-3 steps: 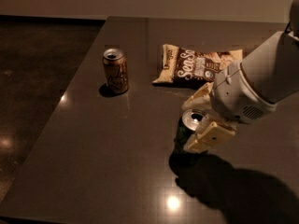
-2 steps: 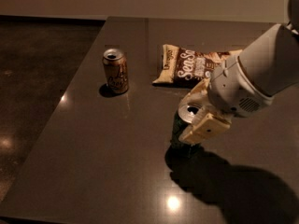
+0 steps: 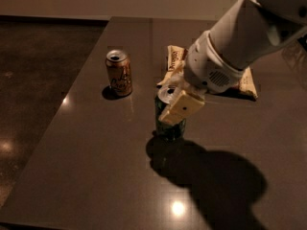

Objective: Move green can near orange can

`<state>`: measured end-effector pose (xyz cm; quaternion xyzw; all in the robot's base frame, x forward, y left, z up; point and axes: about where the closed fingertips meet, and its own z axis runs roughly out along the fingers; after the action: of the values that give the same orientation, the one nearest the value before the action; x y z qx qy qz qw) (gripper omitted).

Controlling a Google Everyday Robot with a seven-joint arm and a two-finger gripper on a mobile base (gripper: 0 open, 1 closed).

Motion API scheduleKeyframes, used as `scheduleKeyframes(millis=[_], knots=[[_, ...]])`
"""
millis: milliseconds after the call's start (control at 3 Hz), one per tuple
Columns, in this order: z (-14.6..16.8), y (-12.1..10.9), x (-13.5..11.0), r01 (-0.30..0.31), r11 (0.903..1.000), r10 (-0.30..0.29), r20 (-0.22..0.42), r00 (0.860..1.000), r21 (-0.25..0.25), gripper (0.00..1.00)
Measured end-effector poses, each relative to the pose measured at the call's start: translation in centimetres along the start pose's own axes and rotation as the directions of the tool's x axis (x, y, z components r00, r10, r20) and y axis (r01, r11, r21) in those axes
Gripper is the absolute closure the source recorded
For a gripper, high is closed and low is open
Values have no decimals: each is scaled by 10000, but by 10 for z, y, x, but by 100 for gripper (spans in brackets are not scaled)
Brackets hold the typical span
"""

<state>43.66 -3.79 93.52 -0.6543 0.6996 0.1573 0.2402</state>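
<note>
The green can (image 3: 169, 124) is held upright just above the middle of the dark table (image 3: 96, 166), its silver top showing. My gripper (image 3: 175, 97) is shut on the green can, one cream finger (image 3: 181, 107) across its front and the other behind it. The orange can (image 3: 119, 73) stands upright to the upper left, apart from the green can by about a can's height.
A brown-and-cream chip bag (image 3: 244, 80) lies behind my arm at the back right. The table's left edge (image 3: 62, 104) runs diagonally beside the orange can, with dark floor beyond. My arm casts a large shadow on the table at the lower right.
My gripper has carried the green can to the left and a little back, closer to the orange can. The orange can and chip bag have not moved.
</note>
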Motion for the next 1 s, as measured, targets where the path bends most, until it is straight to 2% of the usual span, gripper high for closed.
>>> scheduleKeyframes(millis=[667,1000], knots=[[34,-36,-41,-98,9998,100,139,9999,-172,100],[47,-54,-50,-344,9994,343,223,9992,36,100]])
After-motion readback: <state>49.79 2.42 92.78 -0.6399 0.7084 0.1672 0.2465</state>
